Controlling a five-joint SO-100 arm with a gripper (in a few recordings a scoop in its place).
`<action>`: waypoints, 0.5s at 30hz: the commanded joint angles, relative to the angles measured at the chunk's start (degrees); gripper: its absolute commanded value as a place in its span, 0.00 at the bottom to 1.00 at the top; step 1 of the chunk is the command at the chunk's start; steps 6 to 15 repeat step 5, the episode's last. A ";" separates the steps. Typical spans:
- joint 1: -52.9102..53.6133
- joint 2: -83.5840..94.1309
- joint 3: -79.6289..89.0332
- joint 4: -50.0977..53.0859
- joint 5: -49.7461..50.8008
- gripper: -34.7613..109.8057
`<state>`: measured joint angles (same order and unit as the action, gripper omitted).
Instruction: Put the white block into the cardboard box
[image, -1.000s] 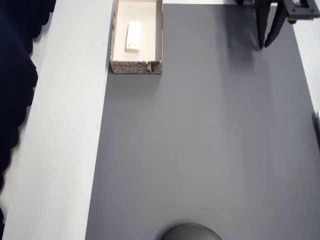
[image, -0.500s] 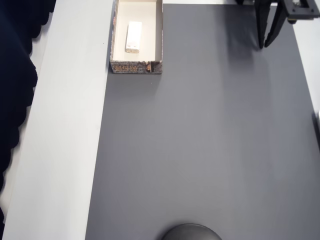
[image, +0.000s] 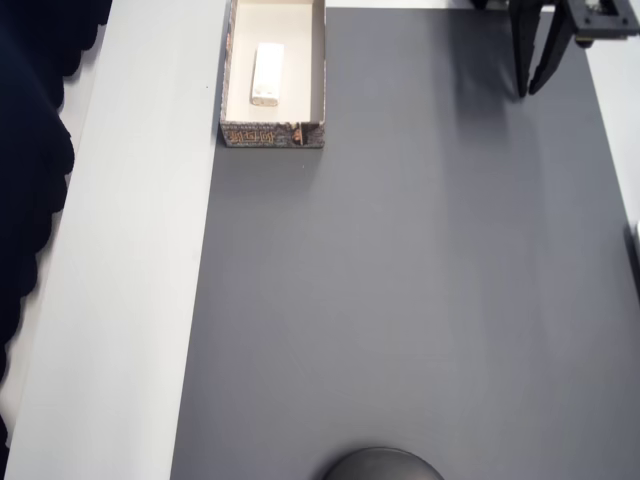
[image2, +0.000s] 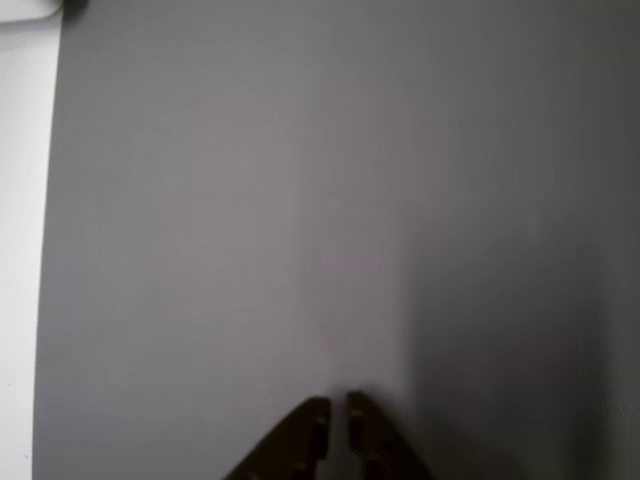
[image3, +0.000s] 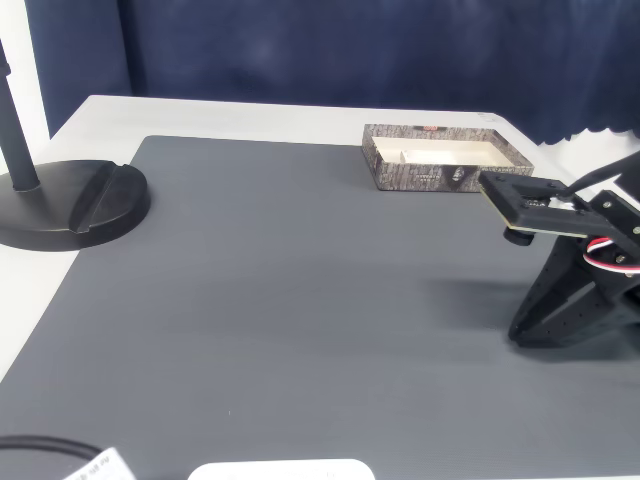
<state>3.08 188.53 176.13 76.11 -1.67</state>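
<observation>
A dark grey mat (image: 420, 280) covers most of the white table (image: 130, 300), which shows as a pale strip along the left of the overhead view. In the fixed view a black round stand base (image3: 70, 205) sits at the mat's left edge, partly on the table. The cardboard box (image: 320, 80) stands at the top left corner of the mat in the overhead view, its patterned brown outer wall facing down the picture. The black gripper (image: 527, 92) rests at the top right of the overhead view, well apart from the box, its two fingers drawn nearly together with a thin slit between the tips and nothing held. The white block (image: 267, 73) lies flat inside the box, lengthwise along it.
</observation>
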 joint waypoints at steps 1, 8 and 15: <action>-0.53 1.93 1.05 0.18 -0.35 0.23; -0.53 1.93 1.05 0.18 -0.35 0.23; -0.53 1.93 1.05 0.18 -0.35 0.23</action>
